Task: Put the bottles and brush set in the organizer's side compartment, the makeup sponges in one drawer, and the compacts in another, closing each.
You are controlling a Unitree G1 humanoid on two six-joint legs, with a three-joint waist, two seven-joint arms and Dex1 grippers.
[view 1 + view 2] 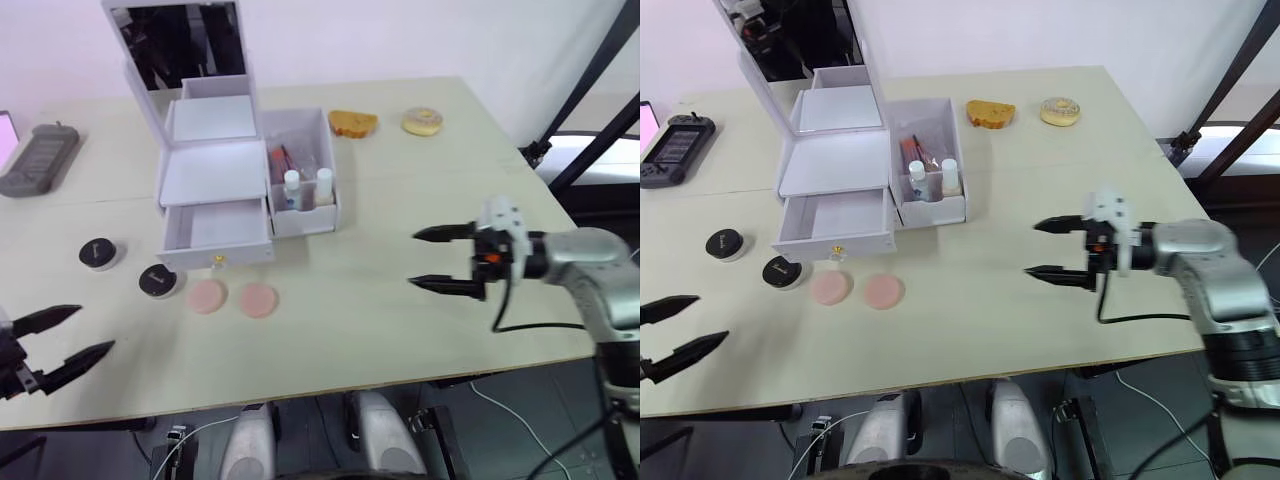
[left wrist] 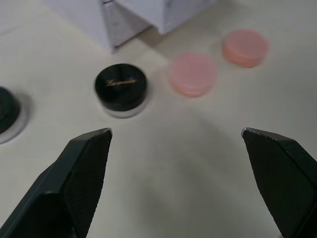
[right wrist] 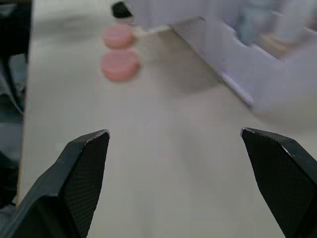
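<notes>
So, organizer: upper left of centre, bottom drawer open (bottles in side compartment)
Sponges: on desk, below drawer
Compacts: left of sponges
Left gripper: lower left, jaws wide
Right gripper: right, jaws wide, empty

The left gripper hangs with its fingers spread wide over the bare table. Beyond them lie a black compact, two pink sponges side by side, and the organizer's corner. A second compact sits at the edge.
</notes>
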